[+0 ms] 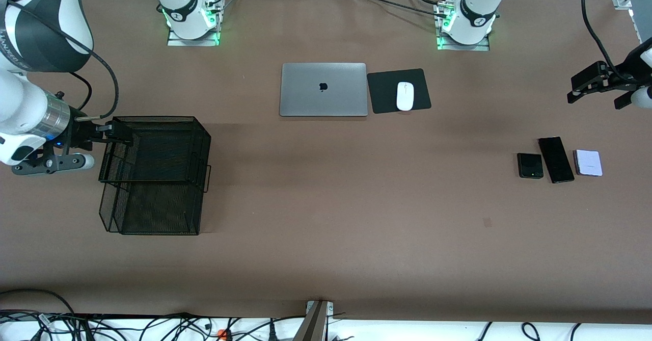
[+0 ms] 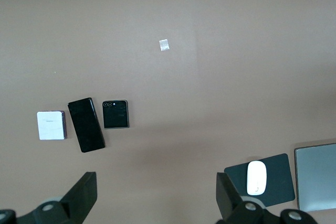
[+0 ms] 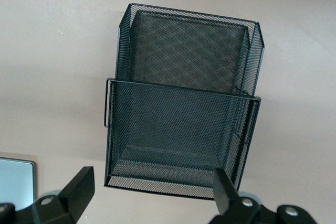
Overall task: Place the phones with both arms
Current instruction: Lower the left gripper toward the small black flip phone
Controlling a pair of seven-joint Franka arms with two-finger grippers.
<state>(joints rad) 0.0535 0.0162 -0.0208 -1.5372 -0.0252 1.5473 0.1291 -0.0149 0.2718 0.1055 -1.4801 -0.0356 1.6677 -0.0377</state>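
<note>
— Black fingers on the left gripper (image 1: 596,88) stand spread wide with nothing between them; it hangs in the air over bare table at the left arm's end. What lies under it?

— Three phones in a row on the brown table (image 1: 326,203), each flat and apart from the gripper. The long black phone (image 1: 556,159) is in the middle, set at a slight angle. The small black phone (image 1: 530,165) lies just beside it toward the right arm's end, its two camera lenses plain in the left wrist view. The small white phone (image 1: 588,162) lies just beside the long one toward the left arm's end. None of them touches another, as far as I can see.

— And the right gripper (image 1: 114,134)?

— Released as well, fingers apart and holding nothing. It hovers over the upper edge of a black mesh basket (image 1: 153,178) at the right arm's end of the table. The basket has two tiers, one stepped above the other, and both look bare inside.

— Anything between the arms?

— A closed silver laptop (image 1: 323,89) lies farther from the front camera than the phones, near the arm bases. Beside it, toward the left arm's end, a black mouse pad (image 1: 387,94) carries a white mouse (image 1: 405,96).
</note>
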